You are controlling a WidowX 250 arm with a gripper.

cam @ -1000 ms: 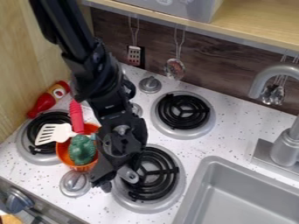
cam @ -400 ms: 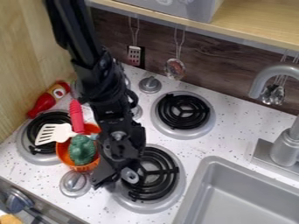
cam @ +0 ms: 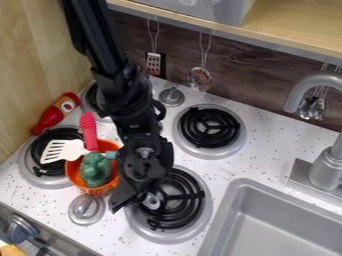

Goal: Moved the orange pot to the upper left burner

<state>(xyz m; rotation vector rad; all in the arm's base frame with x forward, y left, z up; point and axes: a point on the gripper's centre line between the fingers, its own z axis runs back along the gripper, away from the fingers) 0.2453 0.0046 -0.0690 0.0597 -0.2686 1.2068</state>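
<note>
The gripper (cam: 123, 196) hangs low at the lower left, against the right side of the orange pot (cam: 99, 189). Between the front left burner (cam: 41, 179) and the front right burner (cam: 201, 206), the pot holds a green toy (cam: 95, 169). A red-handled utensil (cam: 89, 131) and a white slotted spatula (cam: 62, 151) lean out of it. The upper left burner (cam: 91, 103) is partly hidden behind the arm. How the gripper meets the pot is hard to make out.
A red bottle (cam: 51, 116) lies by the left wall. The back right burner (cam: 209, 128) is right of the arm. At the lower right are the sink (cam: 270, 225) and faucet (cam: 327, 160). Metal knobs (cam: 86, 209) stand on the counter.
The upper arm has shifted to the right, uncovering part of the upper left burner. The pot and the green toy have moved slightly right.
</note>
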